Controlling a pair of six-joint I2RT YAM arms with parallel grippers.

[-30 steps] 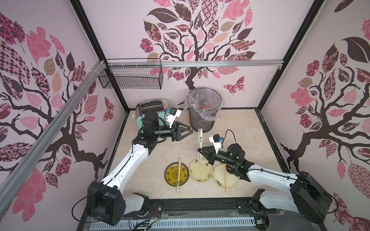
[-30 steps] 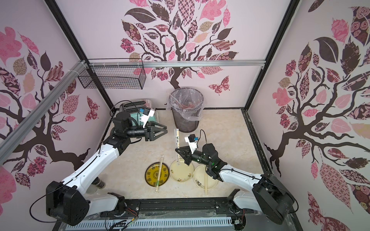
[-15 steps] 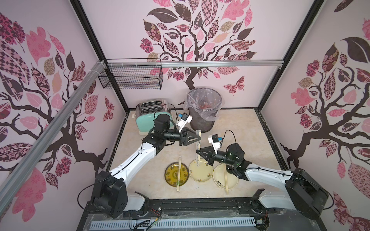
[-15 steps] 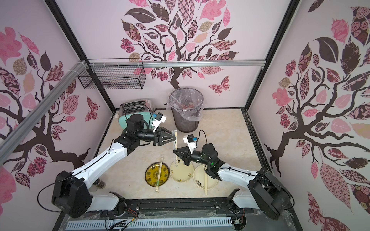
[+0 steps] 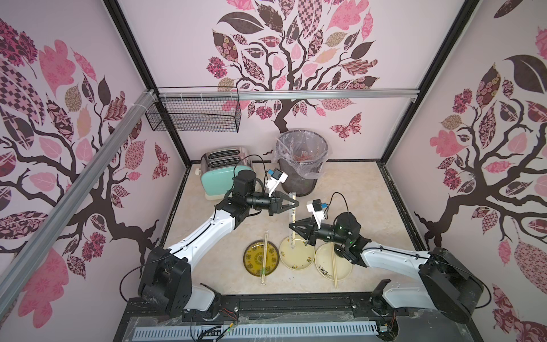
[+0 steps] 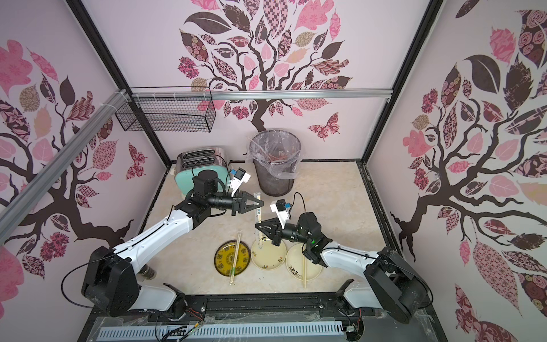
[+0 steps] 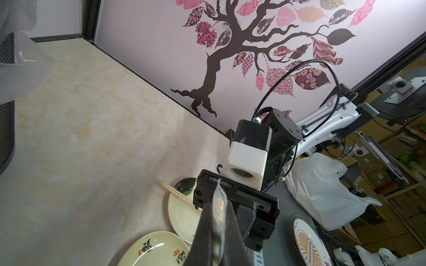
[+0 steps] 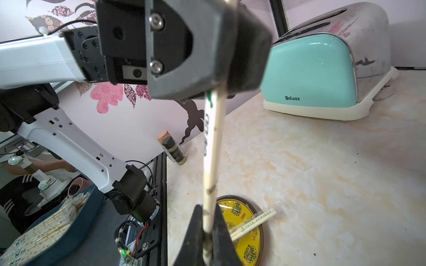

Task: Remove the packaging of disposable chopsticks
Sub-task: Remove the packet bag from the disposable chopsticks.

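Observation:
A wrapped pair of disposable chopsticks (image 5: 293, 217) hangs upright above the middle cream plate (image 5: 297, 259), still inside its clear packaging (image 8: 213, 138) with green and black print. My left gripper (image 5: 296, 204) is shut on the sleeve's upper end (image 7: 218, 198). My right gripper (image 5: 291, 227) is shut on the sticks lower down (image 8: 208, 221). In the wrist views the left gripper (image 7: 217, 206) and right gripper (image 8: 207, 213) both pinch tight. Another wrapped pair (image 5: 264, 257) lies across the yellow plate (image 5: 254, 260). A bare pair (image 5: 334, 268) lies on the right cream plate (image 5: 343, 263).
A lined mesh trash bin (image 5: 302, 165) stands at the back, just behind the left gripper. A mint toaster (image 5: 219, 177) sits at the back left, under a wire basket (image 5: 192, 114) on the wall. A small bottle (image 8: 174, 150) stands by the left wall.
My left arm swung right from near the toaster to the upright chopsticks, and its jaws closed on the sleeve's top end. The right gripper kept its hold in about the same place.

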